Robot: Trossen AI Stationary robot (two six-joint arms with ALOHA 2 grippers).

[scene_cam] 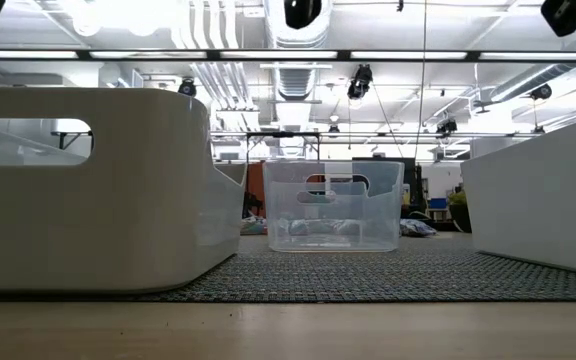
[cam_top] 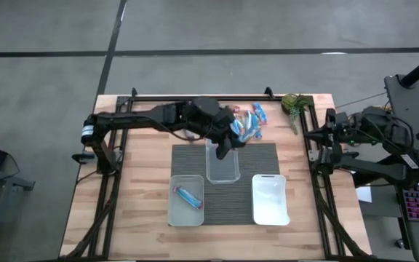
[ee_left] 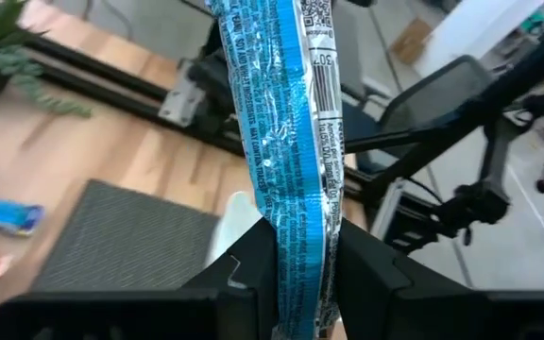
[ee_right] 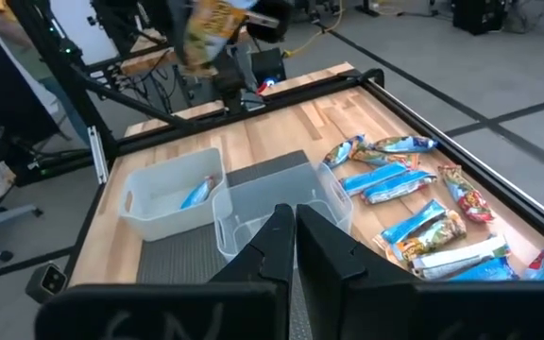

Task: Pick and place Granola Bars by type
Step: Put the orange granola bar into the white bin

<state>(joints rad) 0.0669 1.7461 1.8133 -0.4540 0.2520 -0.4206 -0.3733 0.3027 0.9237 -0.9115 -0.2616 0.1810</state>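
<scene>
Left arm: stretched across the far half of the bench (cam_top: 144,211); left pincer (ee_left: 300,274) above the middle clear tub (cam_top: 222,166), pinching a blue granola bar (ee_left: 286,142). Its wrapper carries white print and a barcode, too small to read.
Right arm: folded at the bench's right edge; right pincer (ee_right: 294,231) pressed together, holding nothing.
High and right wrist views: one blue bar (cam_top: 190,196) in the left tub (cam_top: 185,201).
Right wrist view: loose bars (ee_right: 423,222) piled beside the tubs.
</scene>
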